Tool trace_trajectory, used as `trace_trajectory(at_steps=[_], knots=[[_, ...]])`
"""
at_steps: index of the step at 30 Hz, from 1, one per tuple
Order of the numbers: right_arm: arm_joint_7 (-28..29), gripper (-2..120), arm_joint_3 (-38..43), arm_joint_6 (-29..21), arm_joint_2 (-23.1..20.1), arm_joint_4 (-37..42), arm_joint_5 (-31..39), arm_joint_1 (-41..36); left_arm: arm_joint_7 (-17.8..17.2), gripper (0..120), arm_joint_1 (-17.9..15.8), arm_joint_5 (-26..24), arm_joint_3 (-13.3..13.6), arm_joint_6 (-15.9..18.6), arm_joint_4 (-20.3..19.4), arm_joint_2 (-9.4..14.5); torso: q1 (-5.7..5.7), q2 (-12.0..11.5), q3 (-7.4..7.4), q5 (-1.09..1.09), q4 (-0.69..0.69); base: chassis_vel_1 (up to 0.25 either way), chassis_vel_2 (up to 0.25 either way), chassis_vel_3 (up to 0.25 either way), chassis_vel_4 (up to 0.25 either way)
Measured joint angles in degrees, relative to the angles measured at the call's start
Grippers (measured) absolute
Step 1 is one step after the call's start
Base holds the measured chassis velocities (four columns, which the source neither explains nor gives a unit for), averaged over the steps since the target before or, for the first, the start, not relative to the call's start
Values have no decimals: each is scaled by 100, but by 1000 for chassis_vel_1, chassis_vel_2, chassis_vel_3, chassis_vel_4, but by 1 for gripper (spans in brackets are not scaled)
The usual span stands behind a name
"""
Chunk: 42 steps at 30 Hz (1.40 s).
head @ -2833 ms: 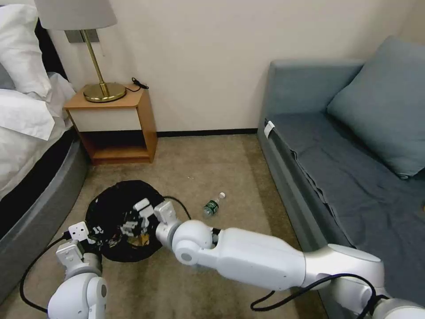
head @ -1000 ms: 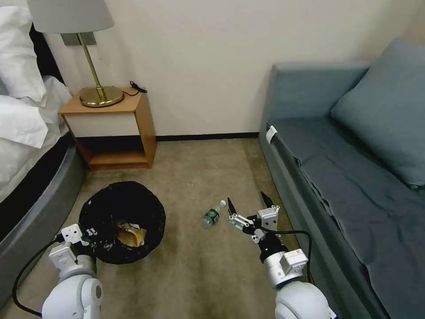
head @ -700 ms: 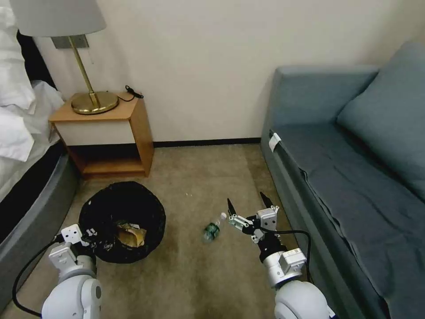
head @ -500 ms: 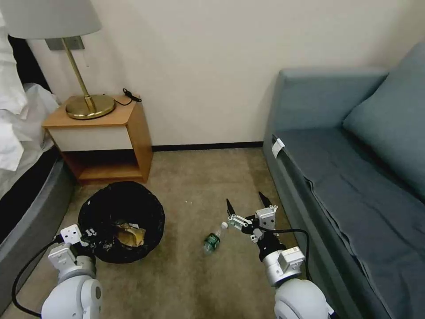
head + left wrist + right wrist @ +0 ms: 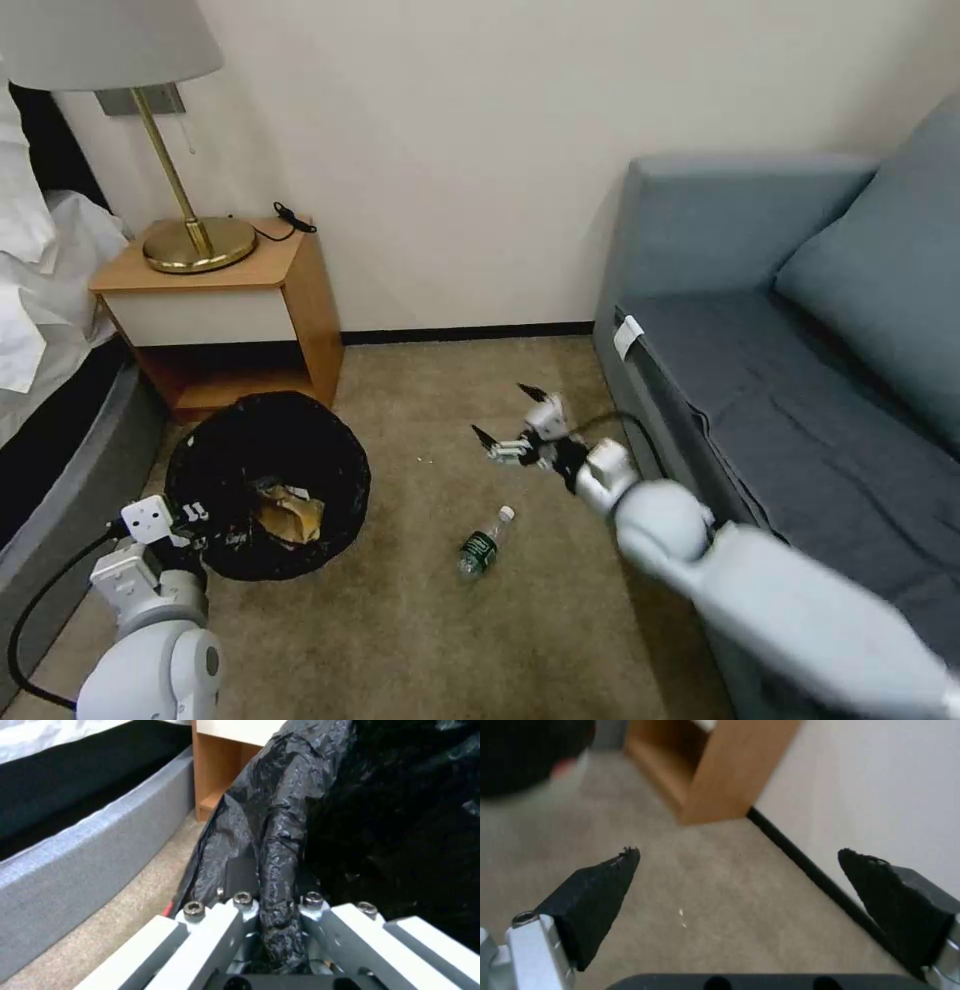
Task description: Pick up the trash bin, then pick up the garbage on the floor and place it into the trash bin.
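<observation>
The trash bin [image 5: 262,452], lined with a crinkled black bag, is held up off the carpet at the left, near the nightstand. A tan and gold wrapper [image 5: 291,511] lies inside it. My left gripper [image 5: 193,518] is shut on the bin's near rim; the left wrist view shows a fold of the black bag [image 5: 277,843] pinched between the fingers of that gripper [image 5: 276,898]. The garbage on the floor is a small clear bottle with a green label [image 5: 483,545]. My right gripper [image 5: 506,413] hovers open above the carpet, beyond the bottle, with nothing between its black fingertips [image 5: 607,877].
A wooden nightstand [image 5: 225,310] with a brass lamp [image 5: 197,243] stands by the wall behind the bin. The bed's grey edge [image 5: 60,470] runs along the left. A blue-grey sofa [image 5: 800,400] fills the right. Open carpet lies between bin and sofa.
The right arm, earlier over the bin and then drawn back beside the bottle, has stretched forward past the bottle, still open. The camera has shifted. The left gripper keeps its hold on the bin.
</observation>
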Motion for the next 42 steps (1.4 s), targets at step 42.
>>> trace_trajectory(at_steps=[42], knots=[[-3632,100,-1270,3188,2925,-5741,-4489,1084,27,2,67,-59,-51,-351,178,0,0,0,-1,-2,-2,0,0,0,0]])
